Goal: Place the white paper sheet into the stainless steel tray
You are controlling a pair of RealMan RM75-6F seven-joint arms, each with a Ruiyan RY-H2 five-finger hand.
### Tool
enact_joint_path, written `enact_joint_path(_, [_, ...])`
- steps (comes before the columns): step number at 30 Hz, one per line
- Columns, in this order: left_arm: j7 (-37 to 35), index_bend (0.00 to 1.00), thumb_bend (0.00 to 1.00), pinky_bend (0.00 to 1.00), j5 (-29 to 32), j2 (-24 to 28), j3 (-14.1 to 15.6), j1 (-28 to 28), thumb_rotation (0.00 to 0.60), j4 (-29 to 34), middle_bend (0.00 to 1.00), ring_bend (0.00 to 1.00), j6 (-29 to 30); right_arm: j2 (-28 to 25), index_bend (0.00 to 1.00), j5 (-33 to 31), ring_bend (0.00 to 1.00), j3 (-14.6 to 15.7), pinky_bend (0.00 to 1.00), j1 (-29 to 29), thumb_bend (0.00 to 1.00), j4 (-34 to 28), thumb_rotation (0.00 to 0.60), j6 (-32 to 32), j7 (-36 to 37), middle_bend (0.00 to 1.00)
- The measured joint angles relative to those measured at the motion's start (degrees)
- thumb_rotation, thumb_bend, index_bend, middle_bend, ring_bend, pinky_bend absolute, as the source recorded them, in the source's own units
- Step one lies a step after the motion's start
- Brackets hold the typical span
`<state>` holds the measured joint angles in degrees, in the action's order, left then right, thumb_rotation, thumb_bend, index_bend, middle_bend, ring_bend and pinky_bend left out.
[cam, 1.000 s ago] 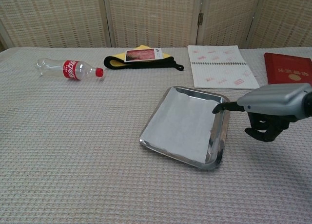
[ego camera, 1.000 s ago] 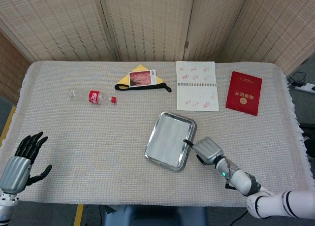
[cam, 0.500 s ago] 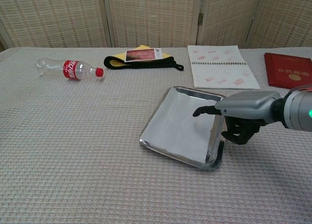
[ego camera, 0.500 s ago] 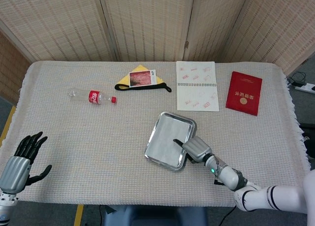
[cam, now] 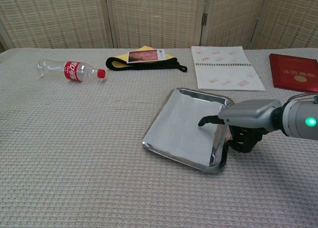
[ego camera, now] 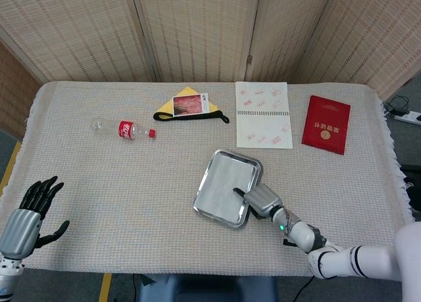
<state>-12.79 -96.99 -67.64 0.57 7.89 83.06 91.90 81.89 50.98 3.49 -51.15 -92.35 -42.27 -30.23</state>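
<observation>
Chest view shows my right robot hand (cam: 243, 122) at the right edge of the stainless steel tray (cam: 218, 162), one dark fingertip stretched out over the white paper sheet (cam: 184, 126) while the rest of the fingers curl down outside the rim. I cannot tell whether that fingertip touches the paper or hovers just above it; it pinches nothing. My left robot hand (ego camera: 29, 213) sits in the lower left of the head view, fingers spread, holding nothing, well apart from everything else.

The paper lies flat inside the tray, covering most of its floor, with no corner that I can see hanging over the rim. I judge the placing nearly done; what is left is to adjust the sheet with my fingertip, then lift my right robot hand clear without dragging the sheet along.

Counting outward on the bench (ego camera: 131, 183): one tray, one paper sheet, one plastic bottle (ego camera: 123, 129) with a red label in the upper left, one yellow and black cloth (ego camera: 187, 107) with a picture card on it, one open spiral notebook (ego camera: 263, 114), and one red booklet (ego camera: 326, 124) in the upper right.
</observation>
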Motion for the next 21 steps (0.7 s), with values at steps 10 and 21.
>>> enact_joint_path(10, [0.2,0.11,0.38,0.00,-0.2,0.0,0.1,0.0,0.600,0.1,0.00,0.00,-0.1,-0.7,0.12,-2.7,1.00,1.5,0.98,-0.7,0.67,-1.8,0.600,-1.5,-2.8,1.00])
enact_joint_path(21, [0.7,0.11,0.38,0.00,-0.3,-0.1,0.2,0.0,0.600,0.1,0.00,0.00,-0.1,-2.4,0.11,1.8,1.00,1.0,0.98,1.3,0.67,-3.7,0.600,-4.9,0.0,0.99])
